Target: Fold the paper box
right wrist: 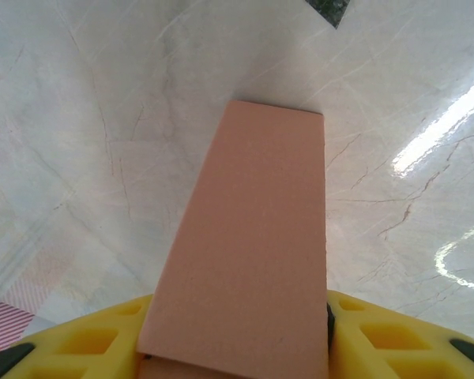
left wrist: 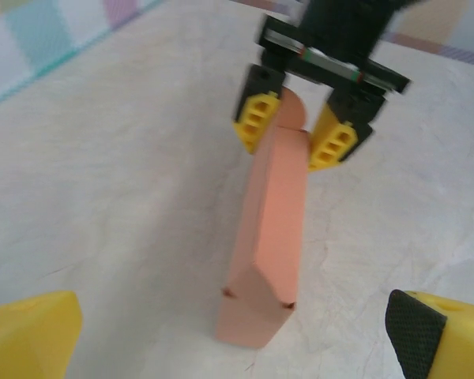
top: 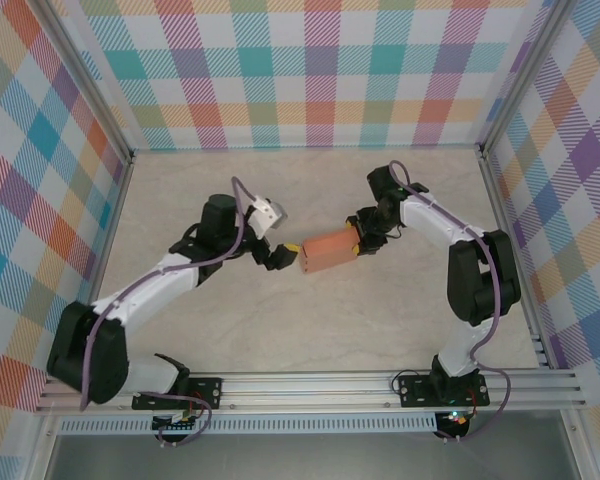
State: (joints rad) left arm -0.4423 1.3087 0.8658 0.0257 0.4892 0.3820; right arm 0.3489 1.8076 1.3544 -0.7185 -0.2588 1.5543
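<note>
The paper box [top: 325, 251] lay near the middle of the top external view, a salmon-orange closed rectangular box resting lengthwise on the pale marbled worktop [top: 220, 190], between the two hands.

The right hand [top: 357, 243] came in from the right of the frame and was clamped on the box's right end. In the left wrist view, that hand sat at the top centre, one yellow finger [left wrist: 257, 120] pressed against one side of the far end and the other on the opposite side, with a rounded flap standing up between them. In the right wrist view, the box ran from the bottom centre up toward the middle of the frame, flanked at the bottom by the hand's own yellow fingers [right wrist: 87, 347].

The left hand [top: 285, 256] sat just left of the box's left end, its jaws wide apart and holding nothing. Its fingertips [left wrist: 28, 335] showed in the two bottom corners of the left wrist view, well clear of the box's near end, which had small notches at its corners.

Plaid-patterned walls [top: 320, 70] enclosed the worktop.
</note>
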